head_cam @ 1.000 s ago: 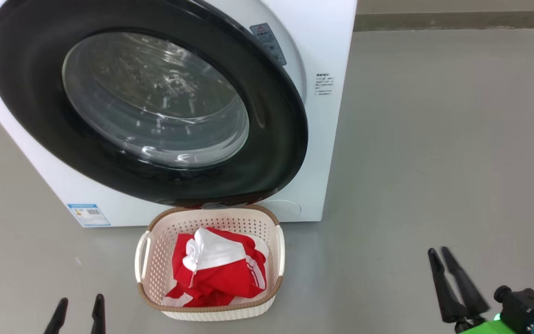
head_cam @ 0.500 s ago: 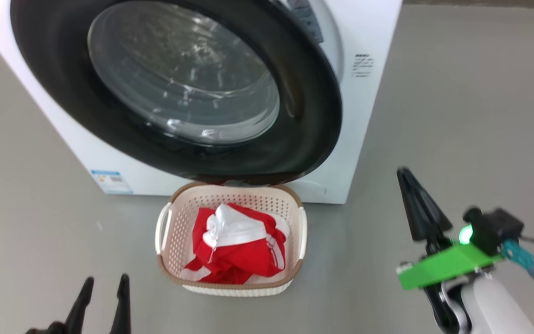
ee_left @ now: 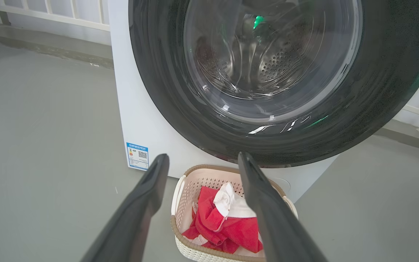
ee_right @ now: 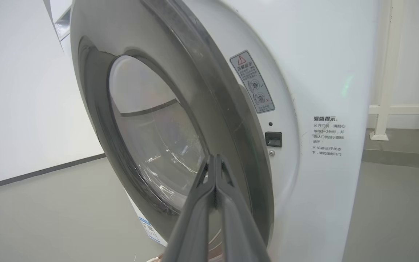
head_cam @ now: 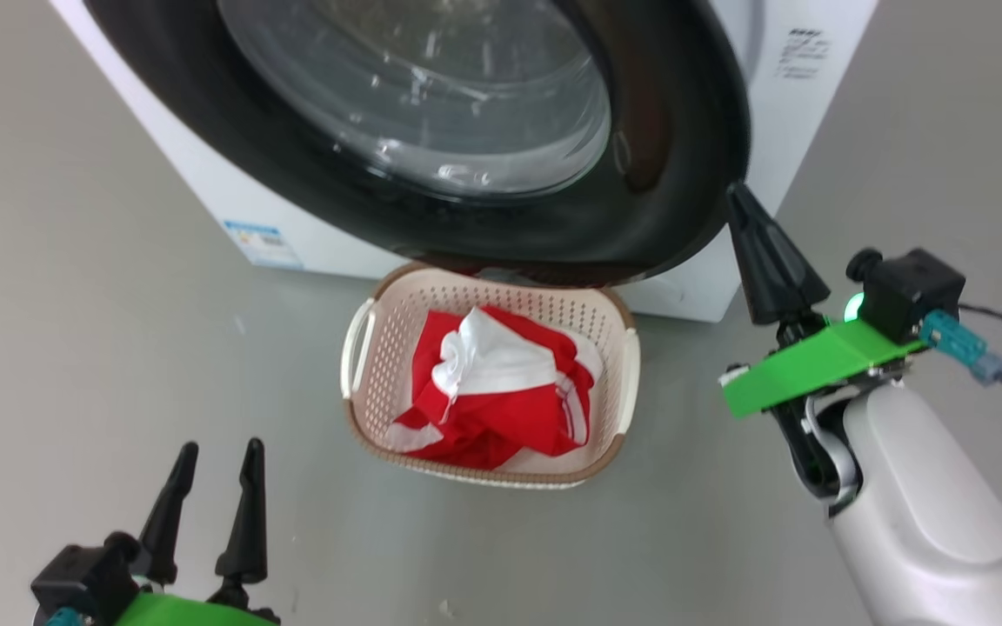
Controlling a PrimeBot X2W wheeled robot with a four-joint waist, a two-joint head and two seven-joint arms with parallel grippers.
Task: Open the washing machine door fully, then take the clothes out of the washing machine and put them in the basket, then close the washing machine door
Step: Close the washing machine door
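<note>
Washing machine door ajar, its rim just beside right claw, on its left | right claw pressed shut, empty; left claw spread wide, empty | clothes in basket | step, likely: closing door | next: push rim until door shuts

Glossy black door rim, clear glass porthole; matt cream plastic basket; red cloth clothes; smooth grey floor.
</note>
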